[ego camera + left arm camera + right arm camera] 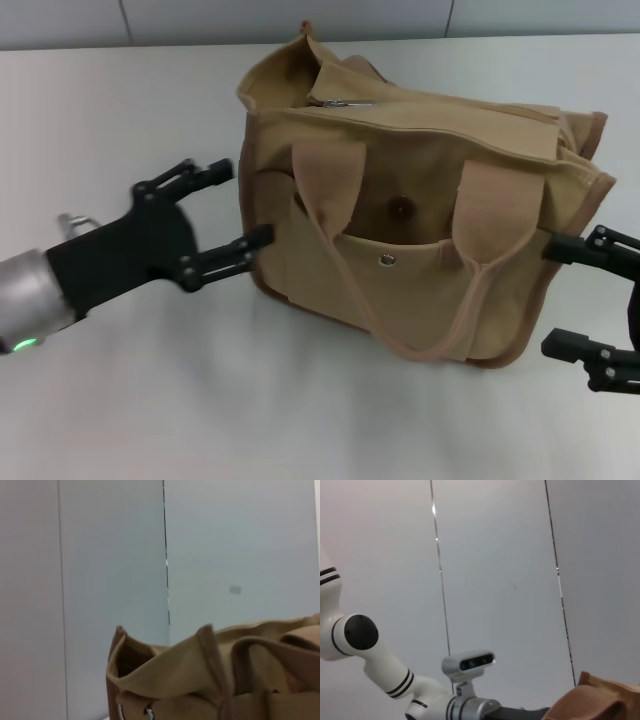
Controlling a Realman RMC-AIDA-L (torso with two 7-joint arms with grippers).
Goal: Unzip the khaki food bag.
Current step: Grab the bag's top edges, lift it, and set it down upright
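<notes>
Khaki food bag [420, 230] stands upright on the white table [130, 400], somewhat right of centre in the head view, its front pocket with the metal snap [386, 260] and the brown button [401, 209] facing the robot. One webbing handle hangs down over the front panel. Along the top, the zipper pull [345, 103] sits near the bag's left end, and the fabric beside it at that corner stands open in a small dark gap; the rest of the top seam runs away toward the right end, where I cannot tell how far it is closed. The left gripper [232, 205] reaches in from the left at the bag's left side, its two black fingers [225, 255] spread wide, the nearer one tipping right up against the side panel, the farther one just beside the upper corner, with nothing pinched between them. The right gripper [578, 297] sits at the bag's right end, its fingers also spread apart, one at the brown piping of the side and the other nearer the robot, clear of the cloth. The left wrist view shows the bag's open top corner [131, 655] close up against a pale wall. The right wrist view catches only an edge of tan fabric [592, 700] and the other arm [375, 665] beyond it.
</notes>
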